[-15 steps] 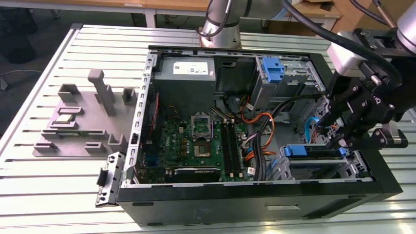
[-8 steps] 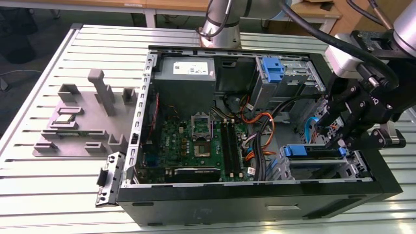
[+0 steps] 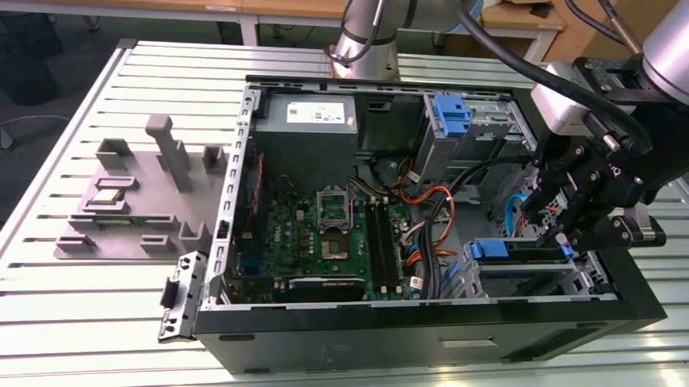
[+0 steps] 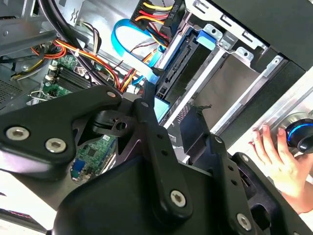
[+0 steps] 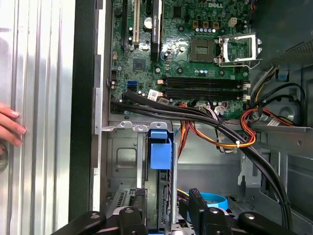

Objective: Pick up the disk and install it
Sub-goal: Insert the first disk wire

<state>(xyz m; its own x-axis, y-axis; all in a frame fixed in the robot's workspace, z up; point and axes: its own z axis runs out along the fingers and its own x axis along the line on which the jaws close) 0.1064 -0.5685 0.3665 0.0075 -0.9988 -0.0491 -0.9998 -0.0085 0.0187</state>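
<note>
Exterior view: located the gripper [image 3: 567, 234] low over the open computer case [image 3: 431, 326], at the corner toward the exterior view's right, directly above the disk [image 3: 515, 251]. Found the disk standing on edge inside the drive cage [image 5: 122, 161], with its blue bracket [image 5: 160, 152] end facing the motherboard [image 5: 195, 58]. Noted the gripper set about the disk in both wrist views. Could not tell whether clamped on the disk or released. Could not tell depth of seating either.

Judged step in hand: seating the disk in the drive cage.

Required for good execution, by judgement:
- Travel held parallel to the cage walls.
- Disk kept square, without tilt, both bracket edges level in the guides.
- Force applied gently and evenly, never against a jam.

Noted a bundle of orange and black cables [image 5: 230, 134] crossing just beside the cage mouth, and a blue cable [image 4: 128, 34] looping near the disk's connector end. Judged snagging or pinching of these the main risk.

Noted a person's hand [image 5: 11, 126] at the table [image 3: 97, 322] beside the case, apart from the gripper.
</note>
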